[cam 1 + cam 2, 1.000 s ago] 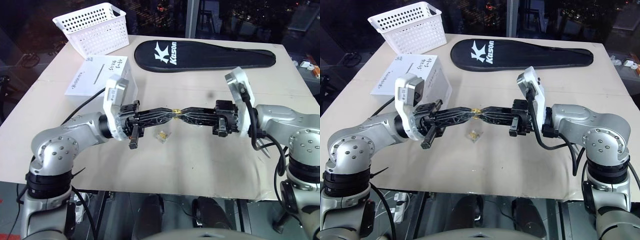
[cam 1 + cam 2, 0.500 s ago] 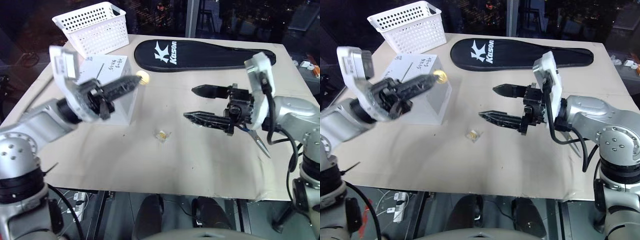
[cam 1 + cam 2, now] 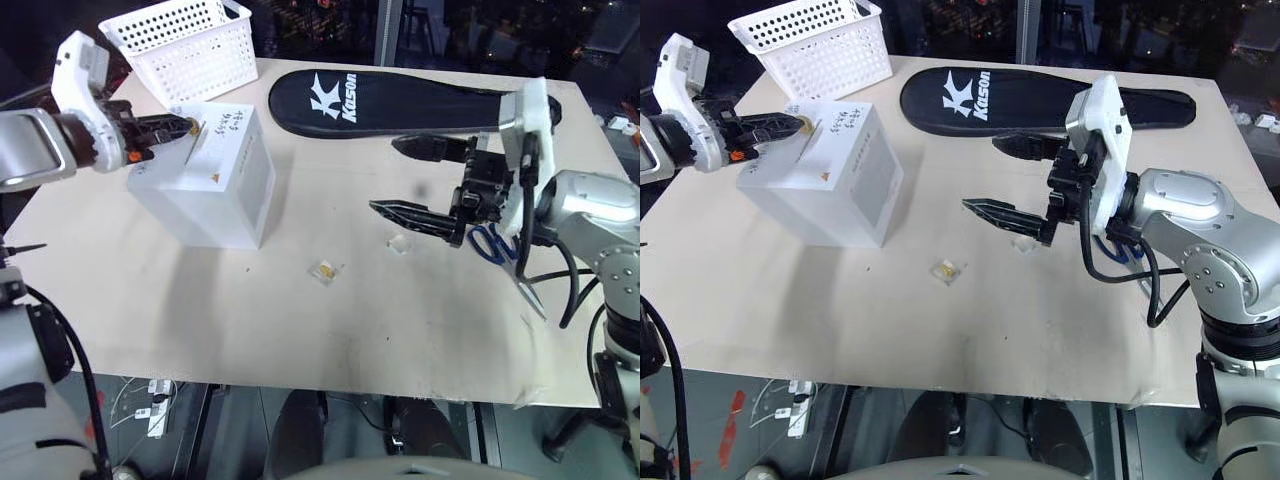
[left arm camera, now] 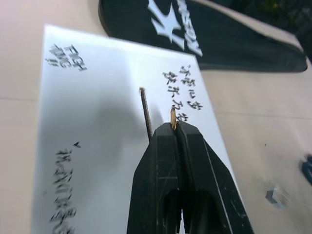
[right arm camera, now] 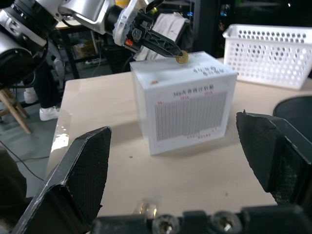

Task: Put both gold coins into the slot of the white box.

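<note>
Gold coin (image 4: 172,117) carried from mid-table to white box (image 3: 215,190) slot (image 4: 146,113) in left claw (image 4: 174,127), right claw (image 3: 410,178) now wide.

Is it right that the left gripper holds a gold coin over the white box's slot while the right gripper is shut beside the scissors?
Not quite. The right gripper is open, its fingers spread wide, as the left eye view shows. The rest stands: the left gripper pinches a gold coin just above the slot of the white box, and the scissors lie beside the right gripper.
</note>
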Motion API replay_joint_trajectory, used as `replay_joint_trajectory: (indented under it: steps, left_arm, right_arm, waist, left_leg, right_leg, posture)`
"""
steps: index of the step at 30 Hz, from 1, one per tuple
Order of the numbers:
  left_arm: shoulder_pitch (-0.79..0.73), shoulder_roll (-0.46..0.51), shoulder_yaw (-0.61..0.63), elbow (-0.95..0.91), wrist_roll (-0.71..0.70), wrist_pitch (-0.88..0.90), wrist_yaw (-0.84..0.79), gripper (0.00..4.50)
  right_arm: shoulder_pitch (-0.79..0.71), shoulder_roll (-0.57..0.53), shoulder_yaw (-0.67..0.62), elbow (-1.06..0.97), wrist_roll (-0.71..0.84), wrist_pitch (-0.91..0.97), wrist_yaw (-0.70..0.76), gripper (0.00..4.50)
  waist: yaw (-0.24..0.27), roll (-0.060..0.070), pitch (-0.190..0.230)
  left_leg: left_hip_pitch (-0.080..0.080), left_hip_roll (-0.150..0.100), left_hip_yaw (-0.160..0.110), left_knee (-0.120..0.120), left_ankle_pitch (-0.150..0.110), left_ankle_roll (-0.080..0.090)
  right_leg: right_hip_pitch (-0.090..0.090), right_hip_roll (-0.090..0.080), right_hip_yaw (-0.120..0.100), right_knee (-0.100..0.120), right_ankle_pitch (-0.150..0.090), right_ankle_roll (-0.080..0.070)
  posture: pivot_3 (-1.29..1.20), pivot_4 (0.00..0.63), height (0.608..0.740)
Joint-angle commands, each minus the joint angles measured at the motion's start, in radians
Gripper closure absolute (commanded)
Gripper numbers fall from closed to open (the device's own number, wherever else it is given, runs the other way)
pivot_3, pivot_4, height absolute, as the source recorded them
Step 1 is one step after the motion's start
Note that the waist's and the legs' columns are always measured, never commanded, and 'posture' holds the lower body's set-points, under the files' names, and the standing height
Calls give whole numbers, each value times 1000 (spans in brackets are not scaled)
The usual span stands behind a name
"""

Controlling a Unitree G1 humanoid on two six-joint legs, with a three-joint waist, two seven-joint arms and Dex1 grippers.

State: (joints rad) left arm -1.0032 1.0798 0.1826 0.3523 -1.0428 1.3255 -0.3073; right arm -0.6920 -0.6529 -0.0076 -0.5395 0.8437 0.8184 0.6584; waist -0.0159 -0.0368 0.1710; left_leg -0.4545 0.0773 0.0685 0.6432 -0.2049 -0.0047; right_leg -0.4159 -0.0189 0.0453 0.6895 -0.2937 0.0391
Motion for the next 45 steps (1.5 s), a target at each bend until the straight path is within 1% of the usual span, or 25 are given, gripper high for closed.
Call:
replay_joint_trajectory:
  steps: [1, 5, 8, 13, 17, 18, 20, 21, 22, 23, 25, 26, 28, 30, 32, 34, 35, 36, 37, 38, 39, 40, 41, 44, 45]
  left_arm:
    - [-33, 7, -11, 3, 81, 24, -53, 4500]
    - [-37, -2, -20, 10, 175, 18, -62, 4500]
    - [-29, 14, -28, 1, 229, 21, -92, 4500]
    - [-30, 3, -40, -49, 277, 56, -119, 4500]
    - [-39, -23, -47, -114, 317, 98, -95, 4500]
    - [-38, -24, -56, -145, 328, 109, -90, 4232]
    - [-44, -47, -27, -187, 320, 150, -86, 3705]
    - [-46, -51, -11, -198, 327, 151, -85, 3157]
    - [-47, -50, 10, -199, 334, 125, -92, 2754]
    - [-51, -49, 39, -192, 334, 98, -105, 2119]
    - [-58, -49, 101, -201, 300, 64, -153, 1277]
    - [-44, -45, 121, -238, 273, 51, -197, 1277]
    - [26, -98, 220, -365, 193, -22, -271, 1277]
    - [148, -125, 271, -530, 139, -64, -330, 1277]
    - [242, -127, 287, -633, 85, -55, -372, 1277]
    - [380, -148, 315, -756, 35, -112, -455, 1277]
    - [467, -151, 309, -817, 51, -161, -493, 1277]
    - [571, -132, 292, -872, 94, -241, -581, 1277]
    - [642, -120, 295, -900, 88, -257, -635, 1277]
    - [684, -124, 311, -905, 62, -252, -643, 1014]
    - [725, -126, 320, -912, 68, -274, -647, 865]
    - [769, -124, 321, -922, 103, -315, -655, 574]
    - [814, -119, 320, -933, 135, -349, -669, 256]
    - [924, -112, 332, -948, 160, -407, -711, 256]
    - [960, -108, 331, -952, 181, -440, -728, 200]
  right_arm:
    - [-3, 3, -21, -52, -3, -33, 2, 44]
    - [12, -4, -28, -65, -4, -38, 5, 44]
    - [23, -10, -35, -65, -5, -41, 10, 44]
    - [25, -7, -26, -53, -19, -49, 16, 44]
    - [22, -5, -13, -47, -34, -55, 24, 44]
    - [22, -4, -11, -46, -37, -56, 25, 5]
    - [22, -2, -8, -46, -40, -58, 28, 0]
    - [21, 0, -8, -46, -39, -57, 29, 0]
    - [20, 3, -7, -45, -40, -57, 29, 0]
    - [19, 5, -5, -45, -42, -57, 29, 0]
    - [18, 14, 0, -43, -40, -51, 27, 0]
    - [18, 21, 6, -43, -39, -45, 25, 0]
    - [23, 32, 36, -43, -55, -36, 19, 0]
    - [31, 47, 92, -24, -82, 13, -15, 0]
    - [37, 70, 136, 1, -103, 62, -55, 0]
    - [58, 88, 246, 40, -201, 65, -86, 0]
    - [71, 101, 307, 67, -254, 57, -100, 0]
    - [84, 123, 341, 93, -271, 65, -107, 0]
    - [93, 148, 355, 114, -273, 75, -111, 0]
    - [97, 164, 365, 125, -281, 80, -115, 0]
    - [101, 175, 369, 124, -284, 90, -114, 258]
    - [104, 181, 375, 119, -287, 98, -111, 520]
    - [106, 189, 381, 119, -292, 106, -110, 521]
    - [96, 228, 371, 149, -284, 156, -118, 521]
    - [91, 243, 364, 159, -278, 169, -119, 1024]
  waist:
    - [-1, 0, 0]
    - [1, 0, 0]
    - [0, 0, 0]
    - [-7, 0, 0]
    - [-7, 0, 0]
    - [-6, 0, 0]
    - [-2, 0, 0]
    - [-1, 0, 0]
    - [1, 0, 0]
    - [0, 0, 0]
    - [-1, 0, 0]
    - [-1, 0, 0]
    - [-1, 0, 0]
    - [0, 0, 0]
    - [0, 0, 0]
    - [-3, 0, -1]
    - [-4, 0, -1]
    - [-5, 0, -1]
    - [-12, 0, -2]
    - [-13, 0, -1]
    - [-13, 0, -1]
    - [-12, 0, -1]
    - [-11, 0, -1]
    - [-12, 0, -2]
    - [-12, 0, -2]
  left_leg:
    - [0, 0, 0, 0, 0, 0]
    - [1, 0, 0, 0, 0, 0]
    - [1, 0, 0, 3, -1, 1]
    - [3, 1, 0, 5, -2, 3]
    - [3, 1, 0, 5, -2, 4]
    - [3, 1, 0, 6, -2, 4]
    - [3, 1, 0, 6, -2, 4]
    - [2, 1, 0, 6, -2, 4]
    - [2, 1, 0, 6, -2, 4]
    - [2, 1, 0, 6, -2, 3]
    - [2, 1, -1, 6, -2, 3]
    - [2, 1, -1, 6, -1, 1]
    - [2, 1, 0, 6, 0, 1]
    - [2, 1, 0, 6, 0, 0]
    - [2, 1, 0, 7, 0, 0]
    - [2, 1, 0, 7, 0, 0]
    - [4, 1, 1, 8, 0, 0]
    - [4, 2, 0, 8, 0, 0]
    - [4, 1, 1, 8, 0, 0]
    - [5, 2, 1, 7, 0, 0]
    - [5, 1, 1, 7, 0, 0]
    - [3, 2, -1, 7, 0, 1]
    - [3, 2, -1, 8, -1, 1]
    - [5, 2, 0, 7, -3, 5]
    - [5, 2, -1, 8, -3, 5]
  right_leg:
    - [0, 0, 0, 0, 0, 0]
    - [0, 0, 0, 1, 0, 0]
    - [1, 0, 0, 5, 0, 0]
    - [1, 1, 1, 7, 0, 0]
    - [2, 1, 1, 7, 0, 0]
    - [2, 1, 1, 7, 0, 0]
    - [2, 1, 1, 7, 0, 0]
    - [2, 1, 0, 7, 0, 0]
    - [2, 1, 0, 7, 0, 0]
    - [2, 1, 0, 7, 0, 0]
    - [2, 1, 0, 8, 0, 0]
    - [2, 1, 0, 7, 0, 0]
    - [2, 1, 0, 7, 0, 0]
    - [2, 0, 0, 6, 0, 0]
    - [2, -1, 0, 7, 0, 0]
    - [2, 0, 1, 7, 0, 0]
    - [3, 0, 1, 9, 0, 0]
    - [3, 0, 1, 8, 0, 0]
    - [3, 0, 1, 9, 0, 0]
    - [3, 1, 2, 8, 0, 0]
    - [3, 0, 2, 9, 0, 0]
    - [2, 1, 0, 9, 0, 0]
    - [2, 1, 0, 9, 0, 0]
    - [4, 1, 1, 9, 0, 0]
    - [4, 1, 0, 9, 0, 0]
  posture:
    - [0, 150, 740]
    - [0, 150, 740]
    - [0, 150, 740]
    - [0, 150, 740]
    - [0, 150, 740]
    - [0, 150, 740]
    - [0, 150, 740]
    - [0, 150, 740]
    - [0, 150, 740]
    - [0, 150, 740]
    - [0, 150, 740]
    - [0, 150, 740]
    - [0, 150, 740]
    - [0, 150, 740]
    - [0, 150, 740]
    - [0, 150, 740]
    - [0, 150, 740]
    - [0, 150, 740]
    - [0, 150, 740]
    - [0, 150, 740]
    - [0, 150, 740]
    - [0, 150, 740]
    - [0, 150, 740]
    - [0, 150, 740]
    - [0, 150, 740]
